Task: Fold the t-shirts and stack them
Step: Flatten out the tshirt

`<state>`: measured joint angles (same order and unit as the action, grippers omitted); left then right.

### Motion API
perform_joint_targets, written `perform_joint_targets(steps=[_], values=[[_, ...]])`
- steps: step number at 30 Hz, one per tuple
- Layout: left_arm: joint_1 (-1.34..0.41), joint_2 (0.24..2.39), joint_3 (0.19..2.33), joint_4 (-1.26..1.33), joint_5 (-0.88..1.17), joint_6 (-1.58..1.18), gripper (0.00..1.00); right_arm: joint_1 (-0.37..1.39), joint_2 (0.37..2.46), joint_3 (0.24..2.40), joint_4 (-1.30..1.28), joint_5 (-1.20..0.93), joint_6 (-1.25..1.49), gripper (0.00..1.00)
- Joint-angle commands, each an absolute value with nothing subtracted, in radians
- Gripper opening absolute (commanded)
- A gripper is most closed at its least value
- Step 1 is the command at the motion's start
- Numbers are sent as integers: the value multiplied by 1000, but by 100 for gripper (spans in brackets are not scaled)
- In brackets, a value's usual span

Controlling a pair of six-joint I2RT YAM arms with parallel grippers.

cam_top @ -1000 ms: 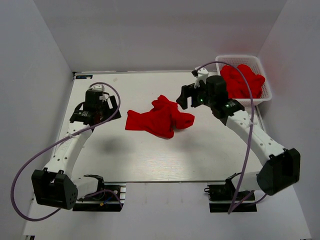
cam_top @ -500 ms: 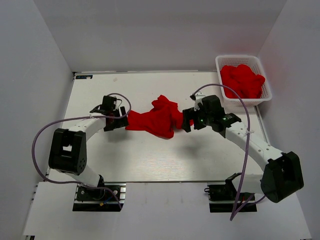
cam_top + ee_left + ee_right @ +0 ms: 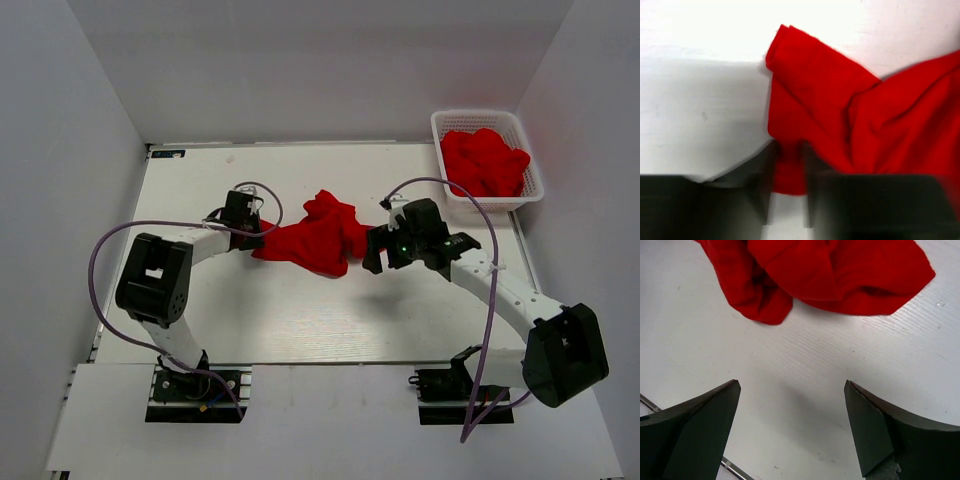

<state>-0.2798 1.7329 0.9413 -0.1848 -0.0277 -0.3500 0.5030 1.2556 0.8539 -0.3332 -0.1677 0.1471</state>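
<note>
As seen from above, finds shirt [image 3: 320, 238] bunched well left of basket [image 3: 475, 112], long axis side to side. Shows left gripper [image 3: 789, 160] pinched on the end far from basket, right gripper [image 3: 791, 385] agape just off the basket-side end, not touching.

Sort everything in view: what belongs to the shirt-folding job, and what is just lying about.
Job:
crumpled t-shirt, edge pinched by the left gripper
right gripper, open beside it
t-shirt pile, far right

Lying about:
white basket holding that pile
purple cables
table
</note>
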Motion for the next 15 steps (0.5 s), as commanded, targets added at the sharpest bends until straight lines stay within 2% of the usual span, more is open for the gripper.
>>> perform_joint_targets(steps=[1,3,11,15], values=[[-288,1798,919,-213,3,-348,28,521,1236,847,-321,-213,138,90],[-288,1812,919,-213,3,-359,0,535,1246,848,-330,-212,133,90],[-288,1623,836,-137,-20,-368,0,606,1393,871,-222,-244,146,88],[-288,1507,772,-124,-58,-393,0,618,1471,887,-100,-216,213,78]])
